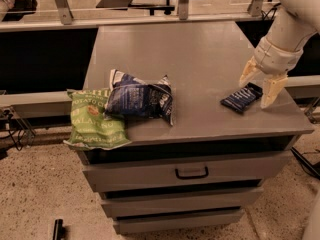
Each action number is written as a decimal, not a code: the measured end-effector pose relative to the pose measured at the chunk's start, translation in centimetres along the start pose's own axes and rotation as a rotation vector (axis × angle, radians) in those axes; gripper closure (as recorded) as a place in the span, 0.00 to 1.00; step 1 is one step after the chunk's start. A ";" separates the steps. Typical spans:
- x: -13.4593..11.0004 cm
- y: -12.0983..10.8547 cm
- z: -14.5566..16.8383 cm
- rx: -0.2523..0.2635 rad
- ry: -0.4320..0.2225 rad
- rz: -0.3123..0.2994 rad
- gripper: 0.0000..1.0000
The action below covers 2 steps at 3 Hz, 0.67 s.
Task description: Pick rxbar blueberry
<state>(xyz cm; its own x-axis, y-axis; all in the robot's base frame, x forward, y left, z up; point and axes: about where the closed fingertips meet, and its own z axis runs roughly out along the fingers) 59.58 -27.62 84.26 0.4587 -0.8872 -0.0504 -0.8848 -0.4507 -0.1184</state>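
The rxbar blueberry (241,98) is a small flat dark navy wrapper with pale lettering. It lies near the front right corner of the grey cabinet top (190,54). My gripper (257,87) hangs from the white arm at the right and is open. Its two cream fingers (270,90) point down and straddle the bar's far right end, just above or at the surface. Most of the bar shows to the left of the fingers.
A large blue-and-white chip bag (140,97) lies at the front left of the top. A green chip bag (95,118) partly overhangs the front left edge. Drawers with a handle (191,173) sit below. A rail and chair legs stand behind.
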 end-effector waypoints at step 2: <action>-0.2 0.5 0.8 -0.032 0.011 -0.012 0.53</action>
<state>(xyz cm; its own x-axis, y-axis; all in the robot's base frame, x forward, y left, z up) 59.09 -27.58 83.46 0.4687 -0.8825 -0.0381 -0.8814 -0.4643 -0.0867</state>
